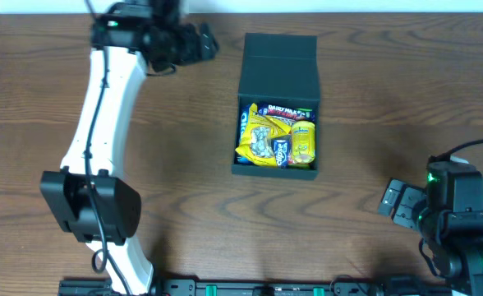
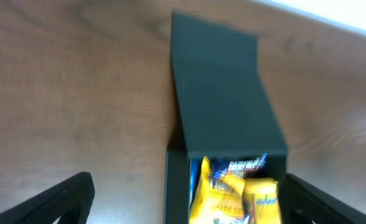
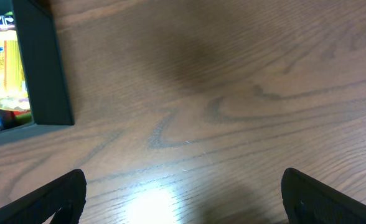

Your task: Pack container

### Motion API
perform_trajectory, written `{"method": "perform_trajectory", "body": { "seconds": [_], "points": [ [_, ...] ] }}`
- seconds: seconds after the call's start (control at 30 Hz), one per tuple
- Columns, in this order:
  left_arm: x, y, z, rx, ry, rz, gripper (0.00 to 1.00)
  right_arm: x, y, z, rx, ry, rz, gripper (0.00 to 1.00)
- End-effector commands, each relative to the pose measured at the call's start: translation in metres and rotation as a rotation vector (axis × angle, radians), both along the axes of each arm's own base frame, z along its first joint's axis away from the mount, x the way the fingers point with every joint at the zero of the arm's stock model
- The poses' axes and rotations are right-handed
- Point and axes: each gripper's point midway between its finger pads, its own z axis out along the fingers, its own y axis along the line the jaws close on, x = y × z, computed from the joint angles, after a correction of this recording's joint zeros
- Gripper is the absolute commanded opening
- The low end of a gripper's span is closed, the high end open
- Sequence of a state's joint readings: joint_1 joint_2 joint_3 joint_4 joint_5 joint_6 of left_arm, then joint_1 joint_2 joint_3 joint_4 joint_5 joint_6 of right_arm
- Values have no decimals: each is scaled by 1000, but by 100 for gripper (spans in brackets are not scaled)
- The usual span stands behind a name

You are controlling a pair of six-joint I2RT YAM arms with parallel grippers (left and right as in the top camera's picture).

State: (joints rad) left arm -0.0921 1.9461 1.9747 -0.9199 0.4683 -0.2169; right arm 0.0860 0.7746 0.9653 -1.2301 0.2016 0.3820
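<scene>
Brown wood grain runs across the whole surface (image 1: 373, 123), smooth and faintly glossy. The left arm (image 1: 102, 107), white-shelled with black joints, reaches from the near left to the far side. The right arm (image 1: 455, 214), dark and folded, sits at the near right.

The container (image 1: 276, 171) stands around the middle of the surface, a matte teal-green box with stiff, straight walls and sharp corners. Its flap lid (image 1: 279, 70) is thrown back on the far side, so the box is open. Inside, crinkly yellow snack packets (image 1: 262, 140) and a small blue one (image 1: 281, 152) fill the cavity up to about the rim.

The left claw (image 1: 199, 41) hovers just left of the lid's far end, its fingers spread wide with nothing between them. The right claw (image 1: 393, 201) rests well apart from the box, likewise wide open and empty.

With the box apparently full, the step in hand is probably closing the flap. To do it well, the left claw should catch the lid's free far edge and swing it over the hinge in an arc, not push it flat, since the light box could slide on the slick wood. Any foil standing proud should be pressed down first. The right claw could brace the near wall.
</scene>
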Motion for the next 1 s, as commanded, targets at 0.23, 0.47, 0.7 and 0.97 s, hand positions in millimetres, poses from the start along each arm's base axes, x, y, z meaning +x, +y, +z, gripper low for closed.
{"method": "perform_trajectory", "body": {
  "seconds": [0.23, 0.47, 0.7, 0.97],
  "points": [
    [54, -27, -47, -181, 71, 3, 95, 0, -4, -1, -10, -3, -21, 99],
    [78, -55, -110, -238, 174, -28, 95, 0, -4, -1, -10, -3, -21, 99],
    [73, -74, -161, -225, 264, -49, 95, 0, -4, -1, -10, -3, -21, 99],
    [64, -97, -177, -216, 278, -120, 95, 0, -4, 0, -10, -4, -21, 99]
  ]
}}
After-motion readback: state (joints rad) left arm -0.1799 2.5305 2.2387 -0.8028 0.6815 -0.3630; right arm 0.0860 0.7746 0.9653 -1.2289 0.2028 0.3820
